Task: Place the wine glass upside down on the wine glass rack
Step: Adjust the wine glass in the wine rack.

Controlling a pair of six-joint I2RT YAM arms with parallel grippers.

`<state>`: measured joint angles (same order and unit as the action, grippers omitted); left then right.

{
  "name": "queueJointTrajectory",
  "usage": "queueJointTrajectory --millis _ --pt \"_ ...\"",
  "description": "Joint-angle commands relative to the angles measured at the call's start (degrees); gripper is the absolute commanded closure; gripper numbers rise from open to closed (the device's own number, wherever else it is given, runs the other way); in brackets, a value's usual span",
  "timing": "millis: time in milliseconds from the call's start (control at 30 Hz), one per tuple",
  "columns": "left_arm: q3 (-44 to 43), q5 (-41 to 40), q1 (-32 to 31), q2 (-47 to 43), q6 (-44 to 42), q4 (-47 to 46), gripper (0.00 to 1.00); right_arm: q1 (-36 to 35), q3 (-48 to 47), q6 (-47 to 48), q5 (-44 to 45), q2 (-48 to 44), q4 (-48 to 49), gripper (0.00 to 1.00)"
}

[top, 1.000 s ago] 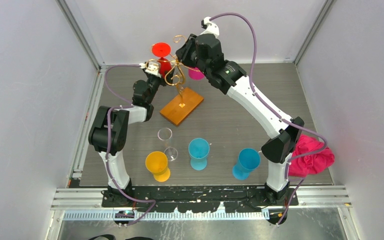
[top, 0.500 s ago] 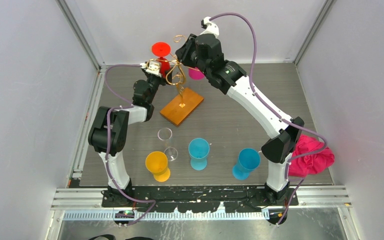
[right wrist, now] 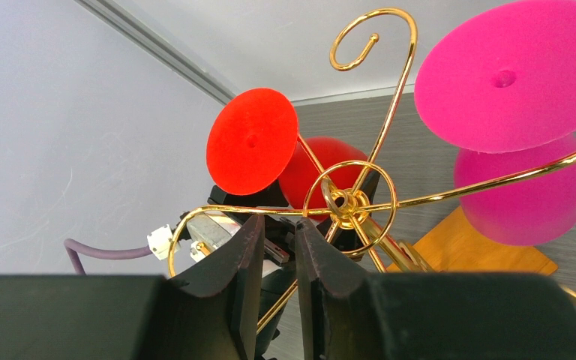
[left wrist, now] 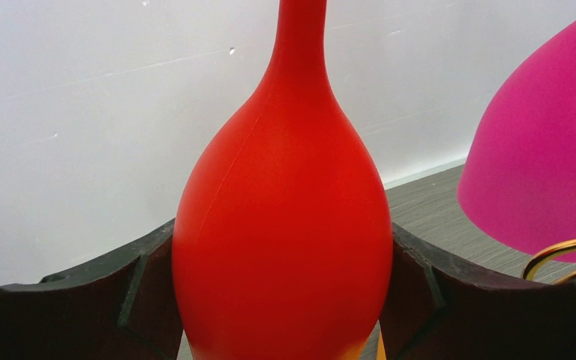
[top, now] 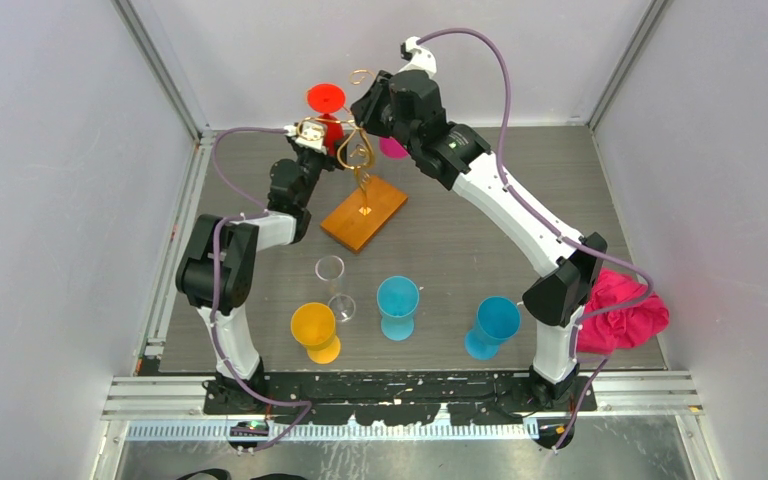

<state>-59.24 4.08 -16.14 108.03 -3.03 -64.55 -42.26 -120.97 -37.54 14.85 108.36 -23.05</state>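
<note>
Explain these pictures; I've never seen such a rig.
Two robot arms stand at a table's near edge. One picture looks down from above; the other two come from wrist cameras. The left hand holds a red wine glass upside down by its bowl, by the gold wire rack, where a pink glass hangs. The right hand is at a rack wire; whether it grips is unclear. On the table: a clear glass, a yellow glass, two blue glasses, and a pink cloth at its right edge.
</note>
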Motion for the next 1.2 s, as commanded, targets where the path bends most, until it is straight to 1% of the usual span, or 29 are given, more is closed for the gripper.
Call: queueJointTrajectory --millis 0,400,500,633,767,1167 --pt "-3.8 -1.2 -0.6 -4.9 0.8 -5.0 0.26 -0.1 0.4 1.1 -0.2 -3.7 3.4 0.72" --pt "-3.2 -0.5 -0.7 -3.1 1.1 -8.4 0.25 -0.1 1.0 1.7 -1.1 -4.7 4.1 0.71" --pt "-2.7 -0.3 -0.7 -2.6 2.6 -9.6 0.25 -0.1 0.5 1.2 -1.5 -4.4 3.9 0.65" --pt "-2.4 -1.1 -0.7 -2.3 2.8 -11.6 0.25 -0.2 -0.7 0.2 -2.3 -3.4 3.5 0.62" --pt "-2.2 -2.5 -0.7 -2.1 3.5 -13.1 0.24 -0.1 -1.2 -0.4 -2.6 -2.6 3.8 0.61" --pt "-0.4 -1.9 -0.7 -2.1 6.2 -14.4 0.25 -0.8 -6.2 -3.8 -4.3 2.0 3.8 0.61"
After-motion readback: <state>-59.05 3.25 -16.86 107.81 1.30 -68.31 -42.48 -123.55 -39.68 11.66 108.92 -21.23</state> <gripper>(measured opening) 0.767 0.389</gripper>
